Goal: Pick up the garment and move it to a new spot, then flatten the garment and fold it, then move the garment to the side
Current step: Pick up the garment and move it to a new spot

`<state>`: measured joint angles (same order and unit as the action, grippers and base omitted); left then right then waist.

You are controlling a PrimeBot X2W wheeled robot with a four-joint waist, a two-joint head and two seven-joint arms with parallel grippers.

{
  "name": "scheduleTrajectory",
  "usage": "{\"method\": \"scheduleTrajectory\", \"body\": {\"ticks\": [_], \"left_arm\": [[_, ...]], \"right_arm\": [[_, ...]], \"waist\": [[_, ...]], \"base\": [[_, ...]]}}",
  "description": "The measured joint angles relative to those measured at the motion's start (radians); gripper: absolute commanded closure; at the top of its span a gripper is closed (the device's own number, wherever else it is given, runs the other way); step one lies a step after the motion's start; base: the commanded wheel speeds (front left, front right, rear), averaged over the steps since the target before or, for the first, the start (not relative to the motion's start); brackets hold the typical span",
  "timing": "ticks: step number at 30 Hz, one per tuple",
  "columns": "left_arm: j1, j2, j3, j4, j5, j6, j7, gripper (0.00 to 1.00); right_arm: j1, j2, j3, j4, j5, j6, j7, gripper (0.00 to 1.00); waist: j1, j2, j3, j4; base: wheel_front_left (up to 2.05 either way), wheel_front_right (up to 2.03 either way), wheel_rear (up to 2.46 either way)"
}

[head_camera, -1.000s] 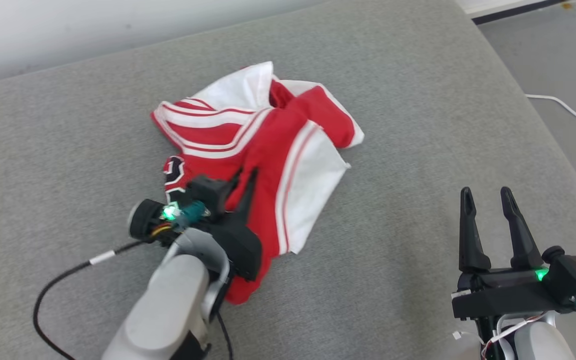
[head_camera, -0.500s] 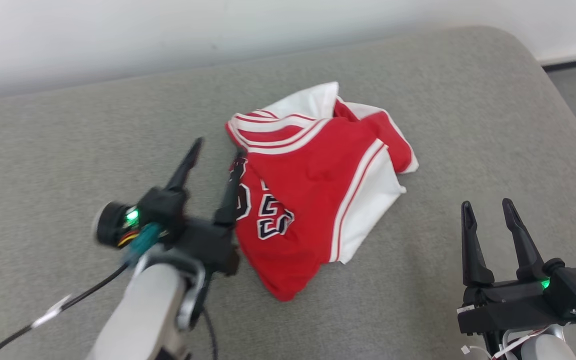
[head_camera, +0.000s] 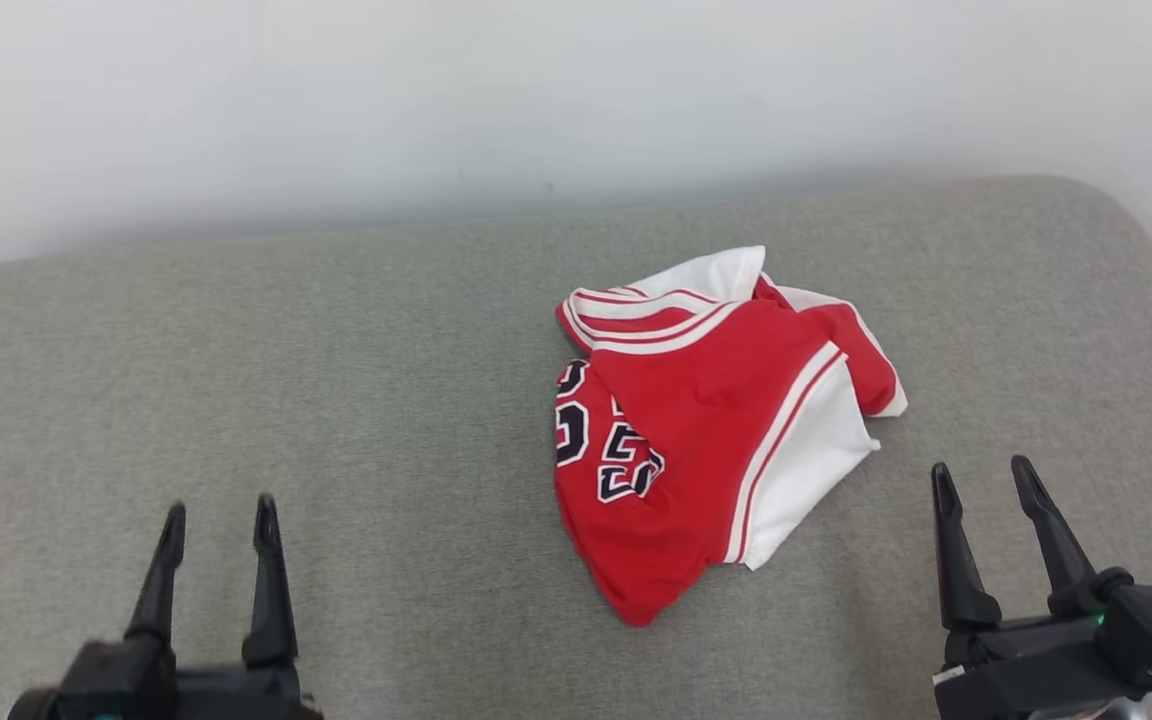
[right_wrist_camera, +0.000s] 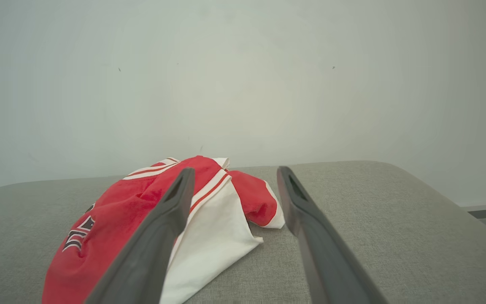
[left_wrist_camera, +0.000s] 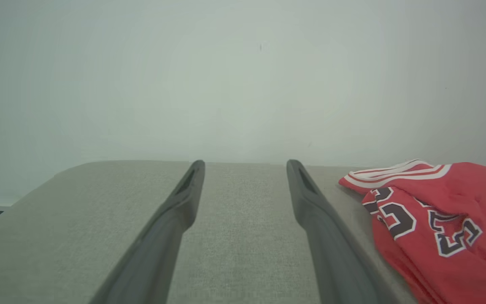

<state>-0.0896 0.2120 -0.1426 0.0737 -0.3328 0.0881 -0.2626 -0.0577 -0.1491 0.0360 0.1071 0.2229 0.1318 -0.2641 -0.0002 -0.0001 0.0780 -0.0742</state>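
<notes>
Crumpled red-and-white fabric jersey [head_camera: 706, 420] lies on the grey upholstered cushion [head_camera: 386, 380], near the spread right gripper [head_camera: 980, 468], well apart from the spread left gripper [head_camera: 219, 505]. Left wrist view catches its numerals [left_wrist_camera: 399, 219], right wrist its white panel [right_wrist_camera: 213, 236].

Soft, even, bright light fills every view. The pale wall [head_camera: 536, 100] looks washed out, dimming toward the corners in the wrist views. The shirt [head_camera: 716, 400] throws only a thin, faint shadow on the grey cushion [head_camera: 336, 400]. The head view is sharp. In the wrist views the near ends of the fingers [left_wrist_camera: 175, 219] blur, and a slight haze dulls contrast.
</notes>
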Motion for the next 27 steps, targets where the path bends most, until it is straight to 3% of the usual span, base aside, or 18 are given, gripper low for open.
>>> {"method": "scheduleTrajectory", "body": {"ticks": [9, 21, 27], "left_arm": [[0.135, -0.056, 0.045, -0.044, 0.031, -0.001, 0.000, 0.00], [0.151, -0.095, 0.086, -0.040, 0.065, -0.044, 0.000, 0.00], [0.089, -0.104, 0.056, -0.021, 0.098, -0.077, 0.000, 0.00]], "right_arm": [[0.049, 0.004, -0.031, 0.005, 0.007, 0.000, 0.000, 0.00], [0.062, 0.017, -0.025, 0.012, 0.007, 0.000, 0.000, 0.00], [0.052, 0.018, -0.016, 0.012, 0.011, 0.000, 0.000, 0.00]], "waist": [[0.0000, 0.0000, -0.037, 0.046], [0.0002, 0.0001, -0.041, 0.046], [0.0002, 0.0001, -0.022, 0.033]], "base": [[0.00, 0.00, 0.00], [0.00, 0.00, 0.00], [0.00, 0.00, 0.00]]}}
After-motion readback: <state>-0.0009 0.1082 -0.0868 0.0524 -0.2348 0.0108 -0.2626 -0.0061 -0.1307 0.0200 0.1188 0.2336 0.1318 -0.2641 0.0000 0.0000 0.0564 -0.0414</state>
